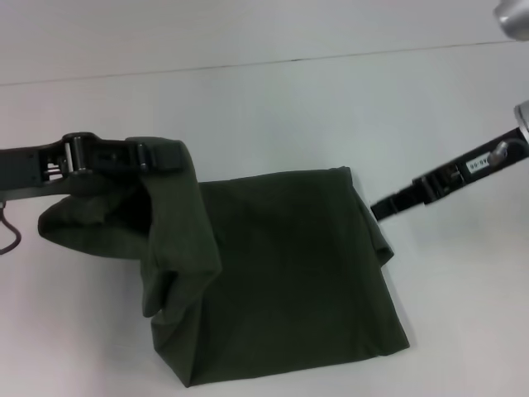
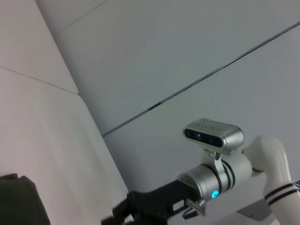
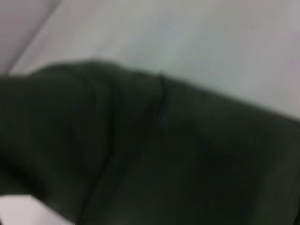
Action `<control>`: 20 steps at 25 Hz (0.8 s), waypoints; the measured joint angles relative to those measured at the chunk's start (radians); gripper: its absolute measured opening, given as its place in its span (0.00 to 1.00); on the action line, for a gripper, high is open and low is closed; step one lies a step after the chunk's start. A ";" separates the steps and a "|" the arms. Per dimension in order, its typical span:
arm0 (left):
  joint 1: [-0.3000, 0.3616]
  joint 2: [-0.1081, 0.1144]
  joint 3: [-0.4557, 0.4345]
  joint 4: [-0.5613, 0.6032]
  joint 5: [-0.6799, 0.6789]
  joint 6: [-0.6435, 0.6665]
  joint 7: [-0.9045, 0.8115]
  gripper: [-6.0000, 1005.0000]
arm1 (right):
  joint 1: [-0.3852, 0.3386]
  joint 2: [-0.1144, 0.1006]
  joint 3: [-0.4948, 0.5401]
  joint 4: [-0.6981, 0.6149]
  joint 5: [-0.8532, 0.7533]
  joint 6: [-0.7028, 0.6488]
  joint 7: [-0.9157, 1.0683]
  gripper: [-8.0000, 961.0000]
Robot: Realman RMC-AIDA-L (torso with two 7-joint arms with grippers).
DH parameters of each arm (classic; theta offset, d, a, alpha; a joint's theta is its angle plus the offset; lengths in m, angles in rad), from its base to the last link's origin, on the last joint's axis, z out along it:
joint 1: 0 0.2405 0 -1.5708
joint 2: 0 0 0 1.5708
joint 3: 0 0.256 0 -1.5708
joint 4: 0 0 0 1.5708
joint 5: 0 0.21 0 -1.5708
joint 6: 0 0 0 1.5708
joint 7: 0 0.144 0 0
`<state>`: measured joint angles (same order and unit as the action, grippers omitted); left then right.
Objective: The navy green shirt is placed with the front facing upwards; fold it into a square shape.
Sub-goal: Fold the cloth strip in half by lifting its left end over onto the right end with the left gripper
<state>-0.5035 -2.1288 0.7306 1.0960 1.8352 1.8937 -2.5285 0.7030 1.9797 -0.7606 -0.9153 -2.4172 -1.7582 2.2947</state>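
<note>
The navy green shirt [image 1: 289,273] lies on the white table [image 1: 264,99] as a folded dark green panel, showing plain fabric with no print. My left gripper [image 1: 169,155] is raised over the shirt's left side and shut on a fold of cloth, which drapes down from it in a hanging flap [image 1: 178,248]. My right gripper [image 1: 382,208] hovers just off the shirt's upper right edge, apart from the cloth. In the right wrist view the shirt [image 3: 140,154] fills most of the frame. A corner of the shirt [image 2: 18,201] shows in the left wrist view.
White table stretches behind and to both sides of the shirt, with a seam line [image 1: 297,59] across the back. The left wrist view shows the right arm and its wrist camera [image 2: 213,133] across the table.
</note>
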 joint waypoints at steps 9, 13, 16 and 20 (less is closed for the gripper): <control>-0.040 0.017 0.056 -0.008 0.029 0.000 -0.042 0.04 | 0.057 0.000 0.000 0.002 -0.070 -0.112 0.049 0.24; -0.066 0.018 0.112 -0.027 0.030 -0.003 -0.058 0.04 | 0.052 -0.003 0.000 0.004 -0.095 -0.114 0.054 0.24; -0.103 0.016 0.138 -0.087 0.030 -0.028 -0.049 0.04 | 0.052 -0.006 0.000 0.004 -0.117 -0.111 0.054 0.24; -0.142 0.006 0.164 -0.145 0.030 -0.056 -0.031 0.04 | 0.052 -0.009 0.000 0.004 -0.128 -0.106 0.060 0.24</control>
<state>-0.6456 -2.1229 0.8949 0.9510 1.8654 1.8374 -2.5593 0.7552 1.9709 -0.7609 -0.9111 -2.5454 -1.8646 2.3551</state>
